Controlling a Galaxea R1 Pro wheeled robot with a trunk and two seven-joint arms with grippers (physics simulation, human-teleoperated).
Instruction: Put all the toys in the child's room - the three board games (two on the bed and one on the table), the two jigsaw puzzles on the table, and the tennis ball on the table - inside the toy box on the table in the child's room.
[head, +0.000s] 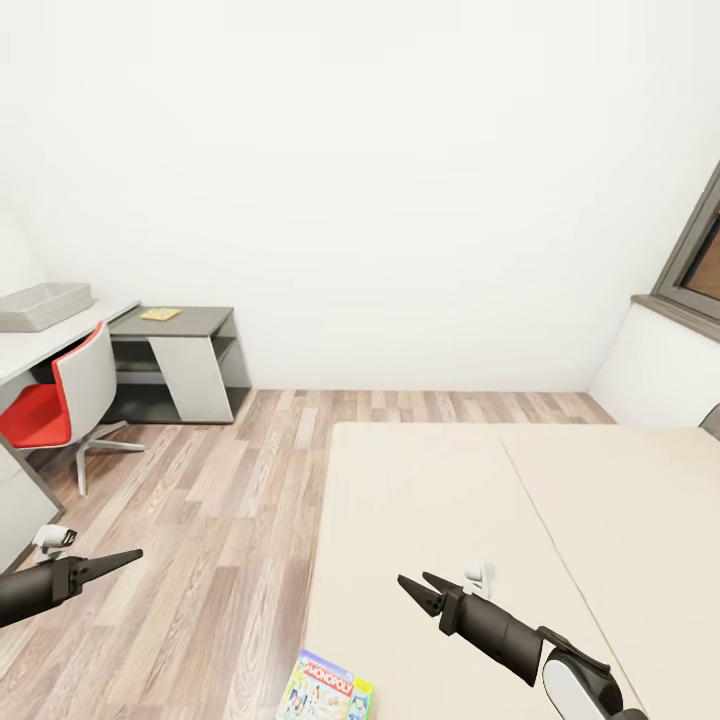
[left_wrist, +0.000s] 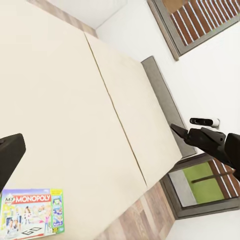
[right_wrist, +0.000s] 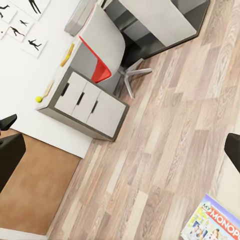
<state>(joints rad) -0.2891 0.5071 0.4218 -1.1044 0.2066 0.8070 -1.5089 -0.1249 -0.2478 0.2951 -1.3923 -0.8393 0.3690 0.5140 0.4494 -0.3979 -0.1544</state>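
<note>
Beige bed (head: 450, 500), red-seated chair (head: 45, 415)

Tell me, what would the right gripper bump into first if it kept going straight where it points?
Probably the wood floor. The right gripper points off the bed edge toward the desk with drawers, though depth is unclear.

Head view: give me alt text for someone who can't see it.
A Monopoly board game lies at the near corner of the beige bed, between the empty left gripper and the open right gripper. Across the wood floor stand the table, toy box and red chair.
</note>
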